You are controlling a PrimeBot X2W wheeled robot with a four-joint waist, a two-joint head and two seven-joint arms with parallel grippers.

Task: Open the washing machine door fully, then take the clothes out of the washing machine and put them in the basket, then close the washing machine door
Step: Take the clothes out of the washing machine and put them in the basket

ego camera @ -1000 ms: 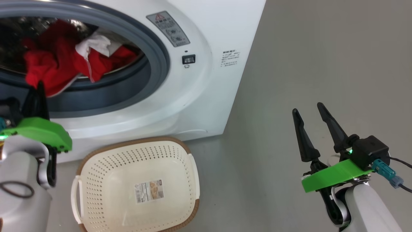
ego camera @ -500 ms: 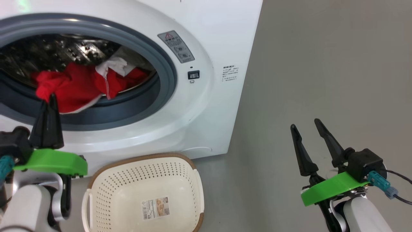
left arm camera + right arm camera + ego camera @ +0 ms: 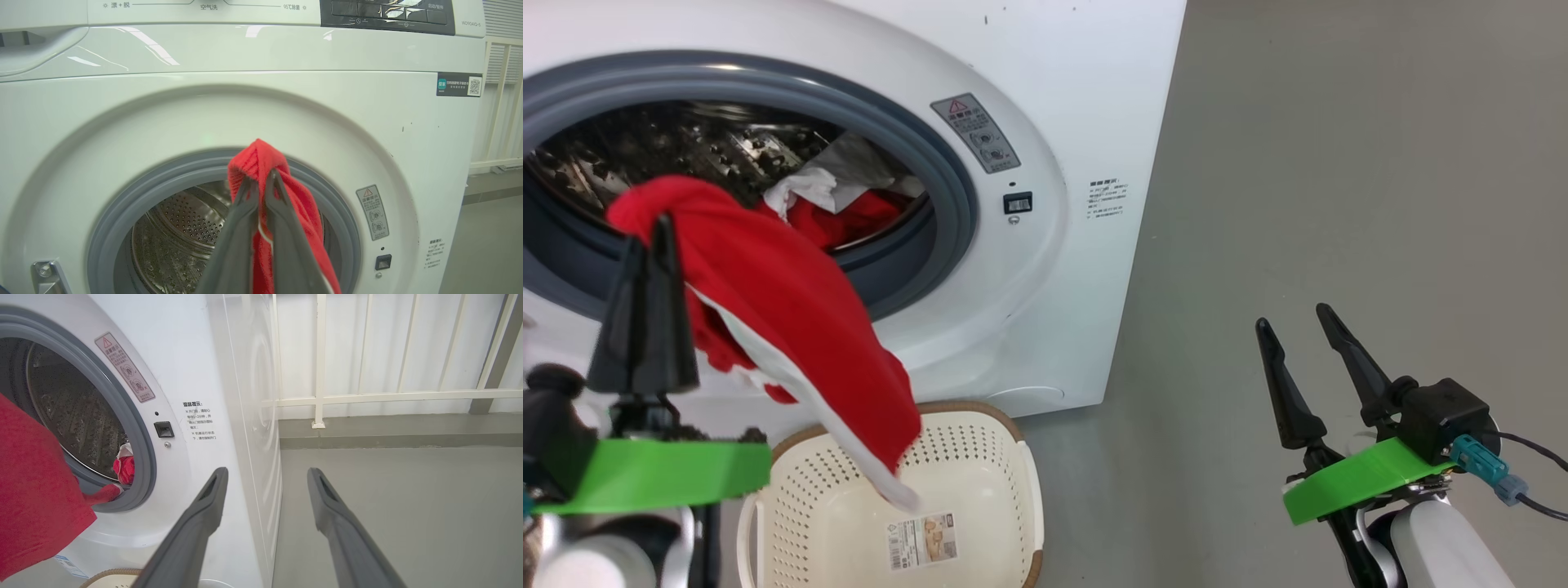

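Pinching bright red, white-trimmed garment [image 3: 792, 327] tight in left gripper [image 3: 658, 233], dangling its hem over cream perforated plastic basket's [image 3: 1017, 461] back rim, holding right gripper [image 3: 1293, 317] wide and empty, probably risking a spill onto grey floor [image 3: 1339, 163] by releasing this far left.

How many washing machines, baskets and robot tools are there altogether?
Big white boxy washing machine: 1
Cream perforated plastic basket: 1
Long dark two-finger tools: 2, left tool and right tool
Total: 4

Red garment [image 3: 800, 327] hangs above cream basket [image 3: 1005, 474]; more clothes [image 3: 849, 220] in washing machine [image 3: 1086, 98] drum
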